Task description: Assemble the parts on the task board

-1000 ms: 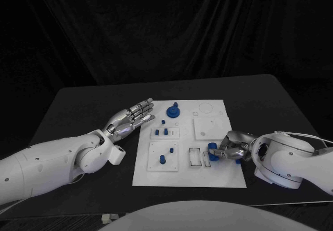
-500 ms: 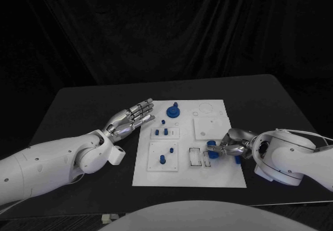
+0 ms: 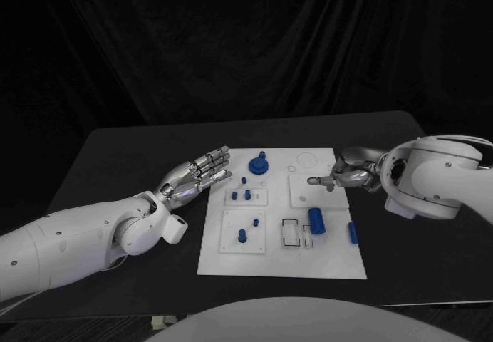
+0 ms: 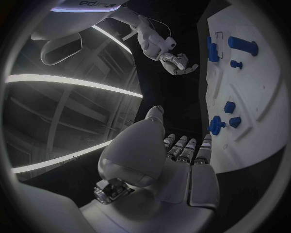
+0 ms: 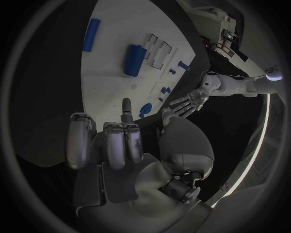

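The left hand [image 3: 199, 173] hovers near the table's left side, palm sideways, fingers straight, close together, holding nothing. The left arm [image 3: 82, 239] stretches back toward the table's near left corner. The right hand [image 3: 344, 178] hangs toward the right side, fingers loosely curled, one extended, empty, its wrist bent.

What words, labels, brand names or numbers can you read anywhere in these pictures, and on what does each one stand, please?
"edrive", or something close to it: dark letters, cut off at the start, on the white casing in the left wrist view.
Task board: no print that can be read; it carries only outlines and the blue parts.
Left hand and right hand: no markings that can be read.
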Action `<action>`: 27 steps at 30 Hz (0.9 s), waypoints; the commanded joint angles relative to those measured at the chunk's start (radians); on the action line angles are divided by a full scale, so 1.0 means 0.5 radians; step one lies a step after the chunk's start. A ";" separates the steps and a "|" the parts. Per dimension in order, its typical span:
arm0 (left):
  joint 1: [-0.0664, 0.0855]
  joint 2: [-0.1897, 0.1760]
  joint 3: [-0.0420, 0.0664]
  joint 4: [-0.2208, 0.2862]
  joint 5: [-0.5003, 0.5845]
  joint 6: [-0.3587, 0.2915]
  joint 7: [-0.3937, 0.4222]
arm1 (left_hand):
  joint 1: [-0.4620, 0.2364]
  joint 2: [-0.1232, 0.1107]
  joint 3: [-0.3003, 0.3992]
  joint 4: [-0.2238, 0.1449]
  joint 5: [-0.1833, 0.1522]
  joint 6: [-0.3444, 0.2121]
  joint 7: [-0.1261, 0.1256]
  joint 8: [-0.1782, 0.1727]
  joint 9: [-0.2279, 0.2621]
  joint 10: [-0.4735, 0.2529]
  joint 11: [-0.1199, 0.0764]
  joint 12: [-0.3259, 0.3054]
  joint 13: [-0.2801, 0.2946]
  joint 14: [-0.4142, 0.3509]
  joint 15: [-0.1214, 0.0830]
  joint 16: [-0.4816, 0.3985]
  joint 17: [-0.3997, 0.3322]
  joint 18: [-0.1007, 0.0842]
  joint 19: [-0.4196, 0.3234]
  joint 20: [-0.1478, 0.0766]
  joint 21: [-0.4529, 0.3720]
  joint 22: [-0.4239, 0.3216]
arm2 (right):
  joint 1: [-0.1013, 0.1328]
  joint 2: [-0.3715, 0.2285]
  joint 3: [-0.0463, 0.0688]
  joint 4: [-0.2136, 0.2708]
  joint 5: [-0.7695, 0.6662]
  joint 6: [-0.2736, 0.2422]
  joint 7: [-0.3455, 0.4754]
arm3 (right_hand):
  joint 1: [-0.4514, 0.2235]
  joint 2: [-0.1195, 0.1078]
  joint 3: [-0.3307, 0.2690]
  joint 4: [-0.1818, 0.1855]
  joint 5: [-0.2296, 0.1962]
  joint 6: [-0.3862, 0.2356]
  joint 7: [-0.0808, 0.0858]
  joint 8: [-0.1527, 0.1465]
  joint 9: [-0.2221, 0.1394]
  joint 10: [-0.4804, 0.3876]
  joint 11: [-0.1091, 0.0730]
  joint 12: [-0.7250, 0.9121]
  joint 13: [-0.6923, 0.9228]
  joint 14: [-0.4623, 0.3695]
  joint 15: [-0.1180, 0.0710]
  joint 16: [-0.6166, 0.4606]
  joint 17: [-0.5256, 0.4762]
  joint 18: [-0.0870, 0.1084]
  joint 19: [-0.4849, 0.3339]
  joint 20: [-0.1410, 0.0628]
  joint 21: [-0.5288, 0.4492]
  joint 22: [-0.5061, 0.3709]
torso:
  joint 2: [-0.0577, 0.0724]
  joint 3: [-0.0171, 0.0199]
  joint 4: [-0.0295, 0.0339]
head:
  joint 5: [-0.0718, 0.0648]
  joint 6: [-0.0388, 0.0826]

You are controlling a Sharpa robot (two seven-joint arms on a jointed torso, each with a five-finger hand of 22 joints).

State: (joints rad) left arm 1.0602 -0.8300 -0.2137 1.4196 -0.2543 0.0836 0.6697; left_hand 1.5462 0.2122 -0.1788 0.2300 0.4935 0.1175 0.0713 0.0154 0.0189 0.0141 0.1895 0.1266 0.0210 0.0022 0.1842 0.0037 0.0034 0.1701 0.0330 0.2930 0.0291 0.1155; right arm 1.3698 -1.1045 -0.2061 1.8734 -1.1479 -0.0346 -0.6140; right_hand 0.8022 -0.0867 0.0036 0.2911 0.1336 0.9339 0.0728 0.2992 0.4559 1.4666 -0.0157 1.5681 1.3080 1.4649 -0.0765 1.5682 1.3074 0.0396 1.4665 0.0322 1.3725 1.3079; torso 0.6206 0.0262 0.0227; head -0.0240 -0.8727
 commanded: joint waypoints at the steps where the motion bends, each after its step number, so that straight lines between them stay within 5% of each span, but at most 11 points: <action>1: -0.002 0.001 0.002 0.004 0.013 0.017 0.012 | 0.020 -0.002 0.002 -0.010 0.007 0.004 0.029 0.012 0.004 -0.005 0.001 0.014 0.002 0.004 0.007 0.002 -0.002 -0.017 0.014 0.002 0.007 0.002 | 0.054 0.060 -0.001 -0.077 0.188 0.364 -0.051 | 0.004 0.015 -0.015 0.000 -0.013 -0.016 0.000 0.013 0.003 0.208 0.017 0.005 0.526 0.207 0.012 -0.007 0.508 0.017 0.047 0.012 -0.011 0.397 | -0.001 0.0002 0.003 | 0.007 0.000; 6: -0.002 0.006 0.002 0.000 0.013 0.022 0.007 | 0.016 -0.002 0.009 -0.018 0.007 0.039 0.103 0.018 0.008 -0.005 -0.035 0.019 0.003 0.004 -0.005 0.002 -0.002 -0.025 0.015 0.002 0.008 0.001 | 0.107 0.186 -0.001 -0.232 0.239 0.576 -0.059 | 0.075 0.063 -0.051 -0.005 0.113 -0.012 0.000 0.030 0.015 0.208 0.018 0.005 0.526 0.207 0.014 -0.006 0.508 0.017 0.047 0.017 -0.015 0.397 | -0.001 0.0001 0.004 | -0.002 0.000; 7: -0.002 0.008 0.002 -0.001 0.013 0.024 0.006 | 0.016 -0.002 0.010 -0.020 0.007 0.048 0.113 0.020 0.010 -0.005 -0.038 0.020 0.003 0.004 -0.007 0.002 -0.002 -0.026 0.015 0.002 0.008 0.001 | 0.116 0.229 -0.001 -0.285 0.236 0.648 -0.062 | 0.111 0.077 -0.063 -0.009 0.228 -0.002 -0.003 0.036 0.019 0.208 0.016 0.005 0.526 0.207 0.013 -0.006 0.509 0.017 0.047 0.016 -0.015 0.397 | -0.001 0.0000 0.003 | -0.001 0.000; 12: -0.002 0.011 0.002 0.001 0.013 0.022 0.005 | 0.016 -0.001 0.013 -0.023 0.008 0.070 0.134 0.024 0.013 -0.005 -0.045 0.024 0.003 0.004 -0.011 0.002 -0.002 -0.028 0.015 0.001 0.008 0.001 | 0.132 0.382 -0.001 -0.470 0.169 0.878 -0.070 | 0.257 0.089 -0.059 -0.066 0.531 0.101 -0.028 0.062 0.035 0.208 0.000 0.005 0.526 0.209 0.002 -0.001 0.517 0.010 0.063 0.008 0.017 0.408 | 0.000 0.0005 0.003 | 0.007 0.000; 15: -0.002 0.011 0.002 0.002 0.013 0.016 0.013 | 0.016 -0.002 0.014 -0.025 0.008 0.076 0.139 0.025 0.014 -0.003 -0.038 0.029 0.004 0.002 -0.019 0.000 -0.003 -0.029 0.015 0.001 0.008 0.000 | 0.136 0.452 -0.001 -0.555 0.143 0.976 -0.074 | 0.272 0.087 -0.075 -0.068 0.509 0.132 -0.035 0.046 0.029 0.208 -0.009 0.005 0.526 0.207 -0.007 -0.006 0.509 -0.005 0.089 -0.001 0.081 0.428 | 0.002 0.0006 0.003 | 0.003 0.000; 16: -0.002 0.010 0.002 0.003 0.013 0.013 0.018 | 0.016 -0.002 0.014 -0.025 0.008 0.076 0.139 0.025 0.014 -0.003 -0.038 0.029 0.004 0.002 -0.019 0.000 -0.003 -0.029 0.015 0.001 0.008 0.000 | 0.136 0.470 -0.001 -0.578 0.139 1.004 -0.075 | 0.273 0.099 -0.098 -0.060 0.334 0.213 -0.055 0.033 0.013 0.208 -0.027 0.005 0.526 0.203 -0.023 -0.019 0.485 -0.016 0.112 -0.014 0.132 0.444 | 0.002 0.0005 0.002 | 0.003 0.000; 19: -0.002 0.006 0.002 0.008 0.013 -0.002 0.044 | 0.017 -0.003 0.015 -0.027 0.008 0.077 0.132 0.025 0.013 -0.002 -0.030 0.033 0.004 0.001 -0.023 0.000 -0.003 -0.030 0.015 0.000 0.007 -0.001 | 0.138 0.511 -0.001 -0.626 0.145 1.082 -0.079 | 0.272 0.125 -0.131 -0.049 0.206 0.310 -0.073 -0.013 -0.032 0.208 -0.041 0.005 0.526 0.201 -0.036 -0.025 0.475 -0.014 0.111 -0.031 0.127 0.441 | 0.001 -0.0003 0.000 | 0.008 0.000; 27: -0.002 -0.018 0.002 0.032 0.013 -0.090 0.151 | 0.011 -0.014 0.010 -0.027 0.007 0.089 0.108 0.025 0.014 0.004 -0.028 0.051 0.007 -0.001 -0.041 -0.003 -0.005 -0.029 0.008 -0.007 0.003 -0.014 | 0.137 0.562 -0.001 -0.651 0.176 1.190 -0.087 | 0.269 0.161 -0.185 -0.036 0.142 0.425 -0.090 -0.091 -0.103 0.208 -0.057 0.005 0.526 0.196 -0.051 -0.036 0.454 -0.011 0.107 -0.044 0.113 0.436 | 0.003 0.0005 0.002 | 0.000 0.000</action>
State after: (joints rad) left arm 1.0598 -0.8383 -0.2137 1.4305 -0.2543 0.0712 0.6720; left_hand 1.5462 0.2123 -0.1705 0.2218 0.4935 0.1593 0.1269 0.0250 0.0244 0.0126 0.1733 0.1461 0.0231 0.0018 0.1691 0.0037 0.0026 0.1702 0.0330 0.2930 0.0290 0.1099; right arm 1.4369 -0.8265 -0.2070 1.5487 -1.0648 0.4943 -0.6358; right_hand 0.9365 -0.0176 -0.0829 0.2733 0.2109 1.1366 0.0284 0.2596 0.4081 1.4633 -0.0378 1.5681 1.3077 1.4651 -0.0948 1.5568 1.3074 0.0395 1.4632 0.0177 1.4354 1.3076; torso 0.6211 0.0262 0.0233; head -0.0214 -0.8727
